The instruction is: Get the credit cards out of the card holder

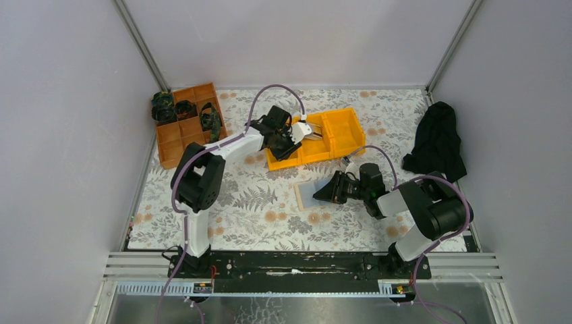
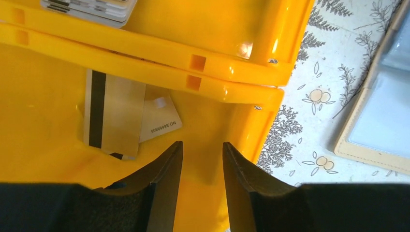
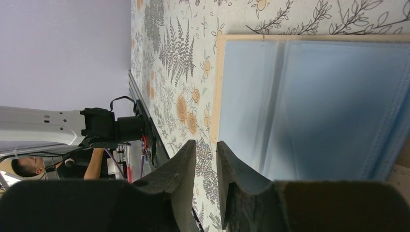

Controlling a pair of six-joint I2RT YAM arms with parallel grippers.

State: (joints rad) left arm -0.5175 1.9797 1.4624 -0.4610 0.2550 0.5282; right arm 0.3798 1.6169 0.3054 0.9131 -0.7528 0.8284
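Note:
The card holder (image 1: 309,196) lies open on the floral tablecloth, tan-edged with a pale blue-grey inside; it also shows in the right wrist view (image 3: 314,101) and at the right edge of the left wrist view (image 2: 382,116). No card shows in its pockets. A gold card with a dark stripe (image 2: 113,113) and a white card (image 2: 159,121) lie in a compartment of the yellow bin (image 2: 232,43). A stack of cards (image 2: 89,9) lies in the neighbouring compartment. My left gripper (image 2: 202,145) is open and empty just above the bin floor (image 1: 287,145). My right gripper (image 3: 205,143) is open by a narrow gap, empty, low at the holder's edge (image 1: 325,192).
The yellow bin (image 1: 340,128) stands at centre back. An orange-brown divided tray (image 1: 177,135) with dark items is at the back left. A black cloth (image 1: 438,138) lies at the back right. Walls enclose the table on three sides.

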